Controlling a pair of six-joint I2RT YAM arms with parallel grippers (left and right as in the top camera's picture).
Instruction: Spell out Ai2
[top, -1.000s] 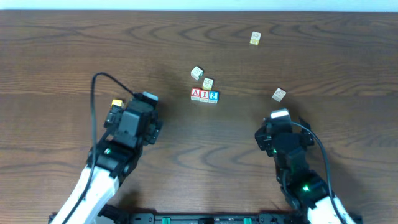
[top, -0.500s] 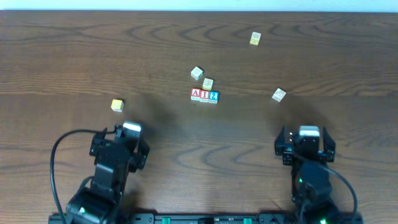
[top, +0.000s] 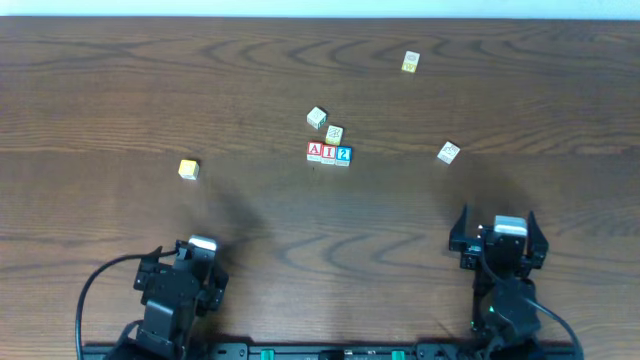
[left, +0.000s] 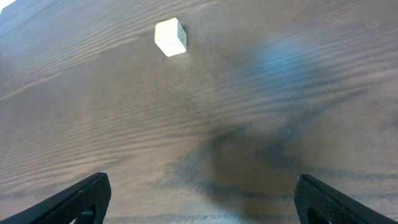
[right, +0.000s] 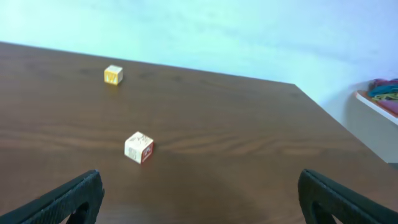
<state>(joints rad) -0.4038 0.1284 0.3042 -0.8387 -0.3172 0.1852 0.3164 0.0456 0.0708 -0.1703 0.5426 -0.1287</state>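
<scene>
left pincer, right pincer back at near edge of table

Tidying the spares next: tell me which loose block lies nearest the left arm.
The yellow block, alone on the left; every other block sits by the lettered row or further right.

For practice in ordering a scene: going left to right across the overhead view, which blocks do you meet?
Yellow block → A block → I block → 2 block → far block → right block. The white block and tan block overlap the lettered three sideways, so they are left out.
</scene>
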